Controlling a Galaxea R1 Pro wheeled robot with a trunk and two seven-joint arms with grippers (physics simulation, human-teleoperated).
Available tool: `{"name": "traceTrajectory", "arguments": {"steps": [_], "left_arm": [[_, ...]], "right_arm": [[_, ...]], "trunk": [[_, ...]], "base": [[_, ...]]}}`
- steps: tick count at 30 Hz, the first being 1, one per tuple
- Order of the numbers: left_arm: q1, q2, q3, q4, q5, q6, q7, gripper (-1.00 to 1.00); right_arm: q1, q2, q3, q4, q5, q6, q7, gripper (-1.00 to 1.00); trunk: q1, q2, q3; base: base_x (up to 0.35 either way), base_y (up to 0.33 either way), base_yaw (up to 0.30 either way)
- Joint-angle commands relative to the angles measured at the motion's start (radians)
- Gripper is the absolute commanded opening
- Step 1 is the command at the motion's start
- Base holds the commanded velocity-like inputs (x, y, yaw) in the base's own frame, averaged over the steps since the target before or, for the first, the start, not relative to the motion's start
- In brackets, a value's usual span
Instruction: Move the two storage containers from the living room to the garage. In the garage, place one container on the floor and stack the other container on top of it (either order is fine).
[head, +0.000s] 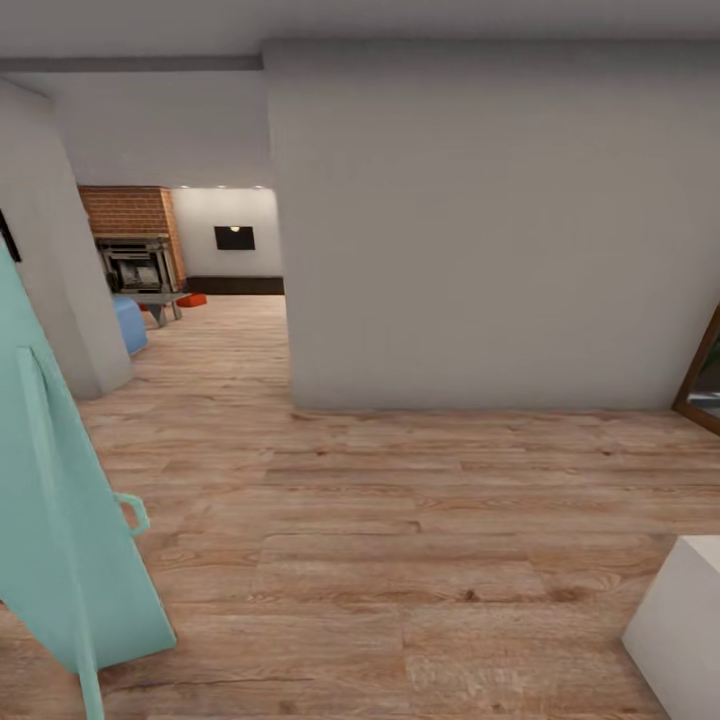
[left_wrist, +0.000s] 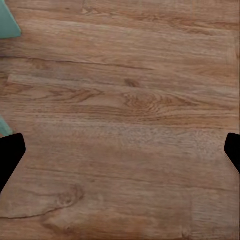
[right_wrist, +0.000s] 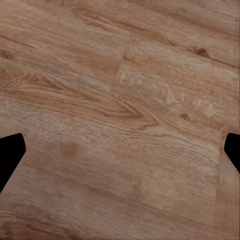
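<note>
Far down the hall, through the opening into the living room (head: 215, 300), a small red-orange storage container (head: 191, 299) lies on the wood planks beside the brick fireplace (head: 130, 212). My left gripper (left_wrist: 120, 155) is open, its dark fingertips (left_wrist: 11, 155) spread wide over bare plank flooring, with nothing between them. My right gripper (right_wrist: 120, 155) is open too, its fingertips (right_wrist: 10, 155) wide apart above the same wood. The garage is out of view.
A teal object (head: 60, 500) with a handle stands close on my left. A white box corner (head: 680, 630) sits at the lower right. A grey wall (head: 480, 230) blocks straight ahead. A blue sofa (head: 130, 322) and a low table (head: 163, 300) stand beyond the passage.
</note>
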Motion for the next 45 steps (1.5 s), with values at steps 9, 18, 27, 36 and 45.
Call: {"name": "traceTrajectory", "arguments": {"steps": [9, 18, 27, 36, 45], "left_arm": [[-0.001, 0.000, 0.003, 0.001, 0.002, -0.003, -0.001, 1.00], [-0.001, 0.000, 0.002, 0.001, 0.002, -0.003, -0.001, 1.00], [-0.001, 0.000, 0.002, 0.001, 0.002, -0.001, -0.001, 1.00], [-0.001, 0.000, 0.002, 0.001, 0.002, -0.001, -0.001, 1.00], [-0.001, 0.001, 0.002, 0.001, 0.002, -0.001, -0.001, 1.00]], "right_arm": [[-0.001, -0.001, 0.007, 0.001, 0.002, -0.001, -0.007, 1.00], [-0.001, -0.001, 0.004, 0.001, -0.002, 0.000, -0.007, 1.00], [-0.002, -0.009, -0.004, -0.001, -0.066, 0.004, -0.018, 1.00], [-0.051, -0.034, -0.002, -0.001, -0.168, 0.142, -0.017, 1.00], [-0.052, -0.029, 0.003, 0.000, -0.167, 0.147, -0.009, 1.00]], "trunk": [[0.001, 0.000, -0.001], [0.001, 0.000, -0.001], [0.001, 0.000, -0.001], [0.001, 0.000, -0.001], [0.001, 0.000, -0.001]], "base": [[0.331, 0.000, 0.000], [0.331, 0.000, 0.000], [0.331, 0.000, 0.000], [0.331, 0.000, 0.000], [0.331, 0.000, 0.000]]}}
